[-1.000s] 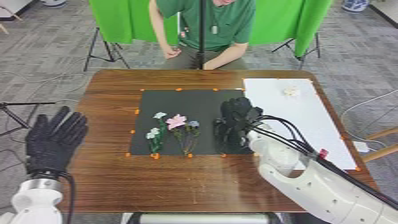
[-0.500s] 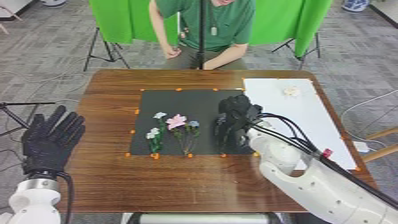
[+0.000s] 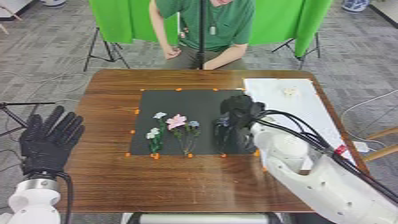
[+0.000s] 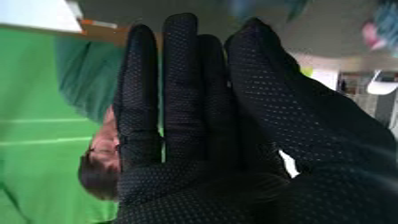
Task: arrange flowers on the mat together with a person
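My right hand (image 3: 238, 107) is over the right part of the black mat (image 3: 178, 100). In the right wrist view the straight fingers of the right hand (image 4: 187, 100) hold nothing that I can make out. A bluish shape (image 3: 222, 122), perhaps a flower, lies by that hand, partly hidden. Left of it on the mat are a pink flower (image 3: 176, 121), a small blue flower (image 3: 194, 123) and white flowers (image 3: 160, 115) with green stems. Off the table's left edge, my left hand (image 3: 49, 137) is open and empty.
A white sheet (image 3: 311, 107) covers the table's right side, with a cream flower (image 3: 290, 92) near its far end. Orange tabs (image 3: 155, 156) line the mat's edges. A thin dark pole (image 3: 202, 40) stands beyond the far edge of the wooden table (image 3: 115, 185).
The right hand has shifted slightly away from the robot, and more of the bluish shape beside it shows. The left hand has drifted a little to the left. The flowers left of centre have not moved.
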You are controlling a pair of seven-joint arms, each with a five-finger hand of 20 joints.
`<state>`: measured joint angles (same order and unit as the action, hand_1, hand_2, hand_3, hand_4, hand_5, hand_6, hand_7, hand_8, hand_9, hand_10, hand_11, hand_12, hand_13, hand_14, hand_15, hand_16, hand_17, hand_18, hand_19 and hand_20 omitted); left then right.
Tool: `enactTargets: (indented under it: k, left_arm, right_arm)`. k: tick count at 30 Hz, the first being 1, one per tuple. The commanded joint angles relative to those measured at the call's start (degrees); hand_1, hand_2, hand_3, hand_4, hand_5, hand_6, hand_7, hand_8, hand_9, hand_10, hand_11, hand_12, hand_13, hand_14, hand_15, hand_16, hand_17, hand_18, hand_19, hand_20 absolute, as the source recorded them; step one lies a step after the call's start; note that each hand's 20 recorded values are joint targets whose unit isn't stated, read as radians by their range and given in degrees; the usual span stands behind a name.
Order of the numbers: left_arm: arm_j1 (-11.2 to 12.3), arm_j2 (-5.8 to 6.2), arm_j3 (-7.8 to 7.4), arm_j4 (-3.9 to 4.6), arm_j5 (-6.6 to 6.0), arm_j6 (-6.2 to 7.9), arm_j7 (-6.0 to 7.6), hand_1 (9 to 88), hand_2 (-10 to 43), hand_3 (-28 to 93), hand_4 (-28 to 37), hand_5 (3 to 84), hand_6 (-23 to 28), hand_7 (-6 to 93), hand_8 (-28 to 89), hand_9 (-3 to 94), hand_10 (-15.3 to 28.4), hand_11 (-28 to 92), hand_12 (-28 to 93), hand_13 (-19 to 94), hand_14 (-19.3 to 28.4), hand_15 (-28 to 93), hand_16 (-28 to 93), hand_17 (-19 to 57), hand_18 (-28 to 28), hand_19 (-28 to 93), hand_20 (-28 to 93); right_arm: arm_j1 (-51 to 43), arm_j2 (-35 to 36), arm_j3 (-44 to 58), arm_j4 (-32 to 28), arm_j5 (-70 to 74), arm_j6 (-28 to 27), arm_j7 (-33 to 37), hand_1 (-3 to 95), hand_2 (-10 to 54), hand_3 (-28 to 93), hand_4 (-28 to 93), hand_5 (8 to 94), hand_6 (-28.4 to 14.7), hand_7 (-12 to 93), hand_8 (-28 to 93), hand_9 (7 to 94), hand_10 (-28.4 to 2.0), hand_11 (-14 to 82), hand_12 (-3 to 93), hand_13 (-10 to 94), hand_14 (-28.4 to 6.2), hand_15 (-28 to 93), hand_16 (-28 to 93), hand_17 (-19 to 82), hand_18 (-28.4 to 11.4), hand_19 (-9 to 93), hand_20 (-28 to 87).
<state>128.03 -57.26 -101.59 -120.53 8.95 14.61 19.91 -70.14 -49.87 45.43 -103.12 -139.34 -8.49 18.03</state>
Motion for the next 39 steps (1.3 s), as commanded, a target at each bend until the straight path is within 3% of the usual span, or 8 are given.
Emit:
enactTargets:
  k: [1, 4, 7, 12, 17, 20, 31, 39]
  left_arm:
    - [0.91, -0.8, 0.25, -0.13, -0.05, 0.25, 0.29, 29.5, 6.5, 69, -28.3, 41.5, 8.7, 12.6, -9, 37.3, 17.0, 23, 12, 26, 15.8, 33, -6, -4.7, 13.0, 27, 11]
    - [1.1, -0.96, 0.13, -0.41, 0.08, -0.29, 0.52, 29.5, 6.7, 69, -28.3, 41.6, 8.7, 12.5, -9, 37.3, 17.1, 23, 12, 26, 15.9, 33, -6, -4.7, 12.9, 27, 11]
    - [1.2, -0.99, -0.41, -0.71, 1.28, -0.83, 0.24, 29.1, 7.3, 68, -28.3, 41.6, 8.6, 12.4, -9, 37.3, 17.1, 23, 12, 26, 15.8, 32, -6, -4.7, 13.0, 27, 11]
    - [1.19, -1.17, -1.73, -1.26, 2.86, -0.57, 0.26, 27.8, 8.9, 68, -28.3, 41.6, 8.6, 12.3, -9, 37.5, 17.1, 22, 12, 26, 15.8, 31, -6, -4.6, 12.9, 26, 11]
    - [1.49, -1.14, -2.61, -1.39, 2.4, -0.67, 0.72, 27.0, 9.3, 68, -28.3, 41.6, 8.5, 12.2, -9, 37.4, 17.0, 22, 12, 26, 15.7, 31, -6, -4.5, 12.9, 26, 11]
    - [1.26, -0.96, -2.39, -1.4, 1.42, 0.31, 1.19, 26.8, 9.5, 69, -28.3, 41.6, 8.5, 12.2, -9, 37.6, 17.0, 22, 12, 26, 15.7, 31, -6, -4.6, 12.9, 26, 11]
    - [1.52, -0.27, -2.31, -1.43, -0.07, 0.56, 1.77, 26.5, 9.9, 69, -28.3, 42.0, 8.6, 12.4, -9, 37.8, 17.0, 23, 12, 26, 15.9, 32, -6, -4.6, 13.0, 27, 11]
    - [1.69, -0.64, -2.39, -1.22, -0.62, 0.94, 2.62, 26.4, 10.0, 69, -28.3, 42.3, 8.7, 12.6, -9, 38.0, 17.1, 23, 12, 27, 16.1, 32, -6, -4.6, 13.0, 27, 11]
  right_arm:
    - [-4.3, 2.71, 8.46, -6.27, 4.32, 4.11, 2.27, 52.5, -9.5, 78, -28, 55.7, 2.5, 22, -15, 57.9, -10.6, 13.4, 17.5, 57, -7.8, 33, 28, 33, -15.4, 61, 28]
    - [-8.76, 3.6, 14.08, -9.38, 10.59, 7.83, 2.41, 44.2, -9.1, 77, -25, 55.0, 1.2, 20, -14, 57.3, -11.3, 13.2, 17.4, 56, -9.6, 35, 23, 32, -15.6, 60, 26]
    - [-14.84, 3.51, 22.45, -12.39, 21.29, 10.83, 0.37, 34.8, 0.3, 74, -24, 54.3, -0.4, 19, -13, 56.2, -12.5, 12.5, 17.2, 54, -11.0, 35, 21, 32, -15.8, 57, 23]
    - [-25.97, -0.23, 40.85, -13.81, 41.84, 4.56, -13.1, 30.0, 7.4, 72, -24, 48.2, -1.5, 16, -11, 49.0, -13.6, 9.9, 16.8, 46, -12.8, 32, 19, 27, -15.3, 49, 18]
    - [-33.58, -0.1, 47.28, -15.59, 64.97, 10.41, -15.04, 25.5, 9.4, 71, -24, 43.5, -1.7, 15, -10, 43.2, -13.5, 5.5, 16.7, 40, -13.2, 24, 19, 23, -15.5, 38, 16]
    - [-37.26, -0.73, 50.77, -15.88, 74.74, 10.08, -17.29, 25.0, 10.0, 71, -24, 44.6, -2.0, 15, -10, 43.8, -13.9, 6.0, 17.0, 39, -13.5, 24, 20, 22, -15.7, 38, 17]
    - [-43.17, -2.66, 55.71, -16.88, 79.05, 8.04, -20.67, 17.4, 9.4, 72, -22, 41.5, -2.6, 11, -8, 38.0, -13.5, 3.8, 15.7, 35, -14.2, 14, 24, 18, -16.8, 31, 18]
    - [-44.29, -4.16, 56.21, -17.44, 78.54, 8.08, -20.83, 17.3, 9.6, 72, -22, 41.5, -2.6, 11, -8, 38.1, -13.5, 3.8, 15.6, 35, -14.4, 13, 25, 18, -16.7, 30, 18]
